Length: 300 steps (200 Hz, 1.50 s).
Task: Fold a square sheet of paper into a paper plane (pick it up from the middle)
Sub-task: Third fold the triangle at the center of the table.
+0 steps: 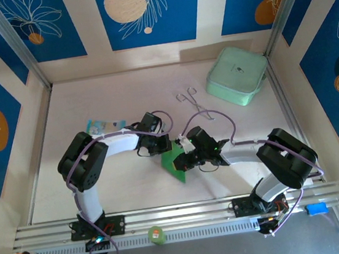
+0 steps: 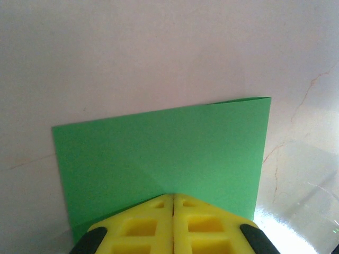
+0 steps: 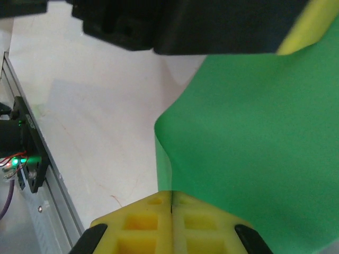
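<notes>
The thin bright-green square sheet of paper [image 1: 174, 165], light, limp and easily creased, so best pinched at its edges, spans bowed over the middle of the white table [image 1: 110, 97], the left gripper [image 2: 173, 197] closed on one edge, the right gripper [image 3: 172, 193] clamped on another, both arms elbowed inward toward each other.

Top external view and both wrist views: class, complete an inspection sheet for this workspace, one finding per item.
surface: pale table, faint hairline marks
job's things: square sheet of paper, bright green, creased and curved, not yet a plane
clutter: mint-green box far right; light-blue packet left; metal forceps mid-table
grippers: left tool and right tool both shut on the sheet's edges
cables: purple cables along both arms
surroundings: blue leaf-print wall panels; aluminium rail at near edge
</notes>
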Available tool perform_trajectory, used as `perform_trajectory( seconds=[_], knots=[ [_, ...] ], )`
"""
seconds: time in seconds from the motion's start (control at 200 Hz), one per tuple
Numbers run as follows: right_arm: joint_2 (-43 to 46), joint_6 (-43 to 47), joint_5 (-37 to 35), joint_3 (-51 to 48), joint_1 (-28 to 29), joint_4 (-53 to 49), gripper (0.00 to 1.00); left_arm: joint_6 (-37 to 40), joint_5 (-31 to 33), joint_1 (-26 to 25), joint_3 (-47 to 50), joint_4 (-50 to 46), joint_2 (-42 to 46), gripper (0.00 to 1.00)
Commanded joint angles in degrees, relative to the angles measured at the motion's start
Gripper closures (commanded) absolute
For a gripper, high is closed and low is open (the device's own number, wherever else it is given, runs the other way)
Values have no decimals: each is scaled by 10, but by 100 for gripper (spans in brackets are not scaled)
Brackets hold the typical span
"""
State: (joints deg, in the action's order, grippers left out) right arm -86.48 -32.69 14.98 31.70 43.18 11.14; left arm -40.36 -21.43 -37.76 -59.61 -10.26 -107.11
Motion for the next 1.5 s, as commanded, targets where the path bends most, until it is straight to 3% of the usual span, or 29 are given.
perform_trajectory(
  seconds=[0.0,0.51,1.495],
  knots=[
    [-9,-3,-9,-8,-6,-12,100,6,14,6,8,-18,-12,91],
    [-18,-6,-78,18,-8,-70,100,-1,12,6,13,-13,0,91],
    [-26,2,-98,37,-6,-100,100,-3,7,6,13,-10,-2,92]
  ],
)
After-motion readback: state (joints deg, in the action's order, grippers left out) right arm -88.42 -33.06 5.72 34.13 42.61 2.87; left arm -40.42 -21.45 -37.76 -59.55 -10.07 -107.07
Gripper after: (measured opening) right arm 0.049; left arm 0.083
